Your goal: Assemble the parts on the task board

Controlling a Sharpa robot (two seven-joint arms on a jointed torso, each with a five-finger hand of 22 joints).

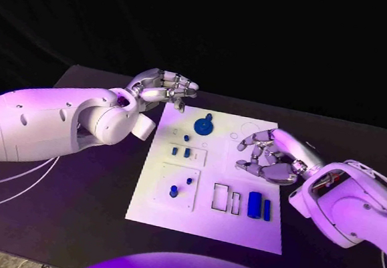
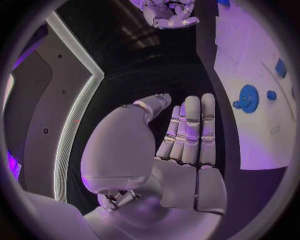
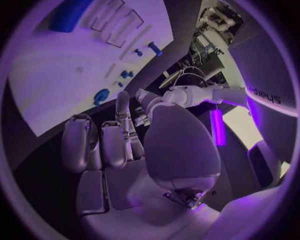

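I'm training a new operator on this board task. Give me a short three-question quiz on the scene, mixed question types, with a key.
1. True or false: the left hand holds a blue part.
2. Which hand hovers over the task board's right edge? A) left B) right
3. Fill in: the blue gear lies near the board's ____ edge, as seen in the head view (far or near).

Key: 1 false, it holds nothing. 2 B, the right hand. 3 far.
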